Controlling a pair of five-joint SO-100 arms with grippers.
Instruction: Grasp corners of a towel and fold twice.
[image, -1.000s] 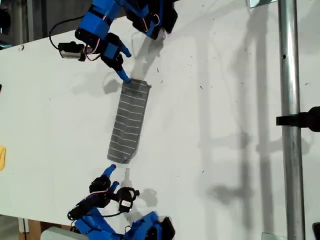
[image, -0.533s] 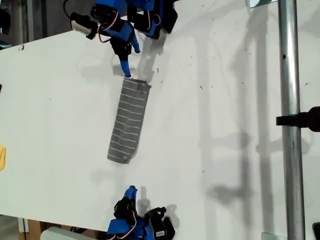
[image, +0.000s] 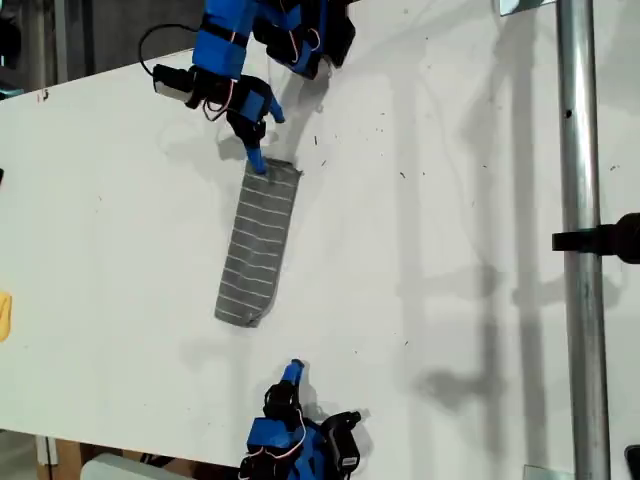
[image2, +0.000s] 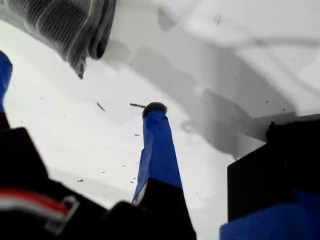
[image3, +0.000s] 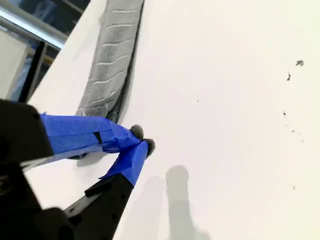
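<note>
second hand (image: 256, 158): jaws closed, empty, tip at towel's upper corner | towel (image: 258, 245): folded narrow strip, flat on bench (image: 450, 200), exterior view's centre-left | first hand (image: 292, 373): jaws apart, empty, near towel's lower end, not touching

— What has moved in the last second?
— You drew my first gripper (image: 292, 371) off the towel's (image: 258, 245) near end, down and rightward toward the exterior view's bottom edge.
— And the other?
— My second gripper (image: 257, 162) backed away, then you brought it back to the towel's far end.
</note>
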